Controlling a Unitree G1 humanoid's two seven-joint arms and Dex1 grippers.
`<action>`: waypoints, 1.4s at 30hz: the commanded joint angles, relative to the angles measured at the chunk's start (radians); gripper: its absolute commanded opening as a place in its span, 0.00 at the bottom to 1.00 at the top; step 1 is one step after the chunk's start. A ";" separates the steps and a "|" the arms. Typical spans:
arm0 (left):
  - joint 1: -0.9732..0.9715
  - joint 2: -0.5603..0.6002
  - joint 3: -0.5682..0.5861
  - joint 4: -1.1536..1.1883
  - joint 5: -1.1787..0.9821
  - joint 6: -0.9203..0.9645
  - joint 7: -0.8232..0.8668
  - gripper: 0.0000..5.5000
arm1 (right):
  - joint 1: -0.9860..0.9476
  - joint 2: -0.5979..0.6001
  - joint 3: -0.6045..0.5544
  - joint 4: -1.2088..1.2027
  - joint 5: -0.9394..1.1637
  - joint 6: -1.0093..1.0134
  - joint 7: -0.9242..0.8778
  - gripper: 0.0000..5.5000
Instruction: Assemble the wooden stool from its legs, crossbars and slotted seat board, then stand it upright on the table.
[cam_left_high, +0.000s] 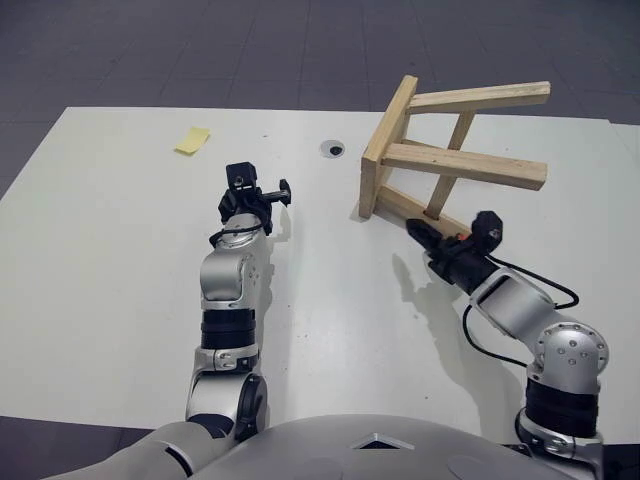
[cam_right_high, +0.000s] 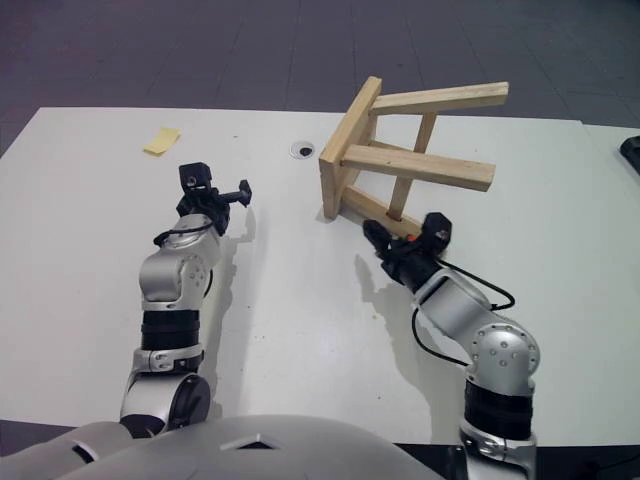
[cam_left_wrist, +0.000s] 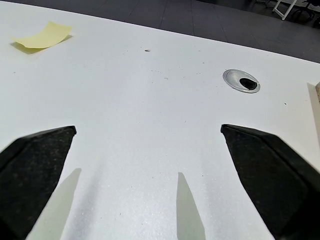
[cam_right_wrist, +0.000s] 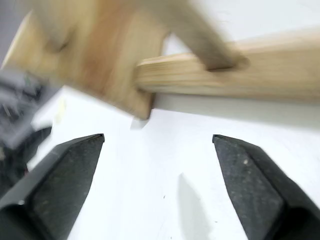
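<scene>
The wooden stool (cam_left_high: 440, 160) lies tipped on its side on the white table (cam_left_high: 120, 260), at the back right. Its seat board (cam_left_high: 388, 142) stands on edge, and the legs and crossbars point to the right. My right gripper (cam_left_high: 418, 230) is open just in front of the lowest leg (cam_left_high: 410, 208), apart from it; the right wrist view has that leg (cam_right_wrist: 230, 75) and the seat board's corner (cam_right_wrist: 100, 65) close ahead of the fingers (cam_right_wrist: 60, 175). My left gripper (cam_left_high: 262, 192) rests open over bare table left of the stool, holding nothing.
A yellow sticky note (cam_left_high: 192, 140) lies at the back left. A round cable hole (cam_left_high: 331, 149) sits in the table between the left gripper and the stool. The table's back edge runs just beyond the stool.
</scene>
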 joint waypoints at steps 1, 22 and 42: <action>-0.005 0.020 -0.041 0.004 0.044 -0.069 -0.014 0.98 | -0.063 -0.035 0.181 -0.013 -0.272 -0.069 0.170 0.87; -0.027 0.016 -0.065 0.074 0.068 -0.151 -0.040 0.98 | -0.373 0.372 0.345 0.765 -1.100 -0.600 0.265 0.98; -0.021 0.006 -0.050 0.075 0.069 -0.149 -0.019 0.98 | -0.408 0.465 0.235 0.880 -1.258 -0.682 0.240 0.51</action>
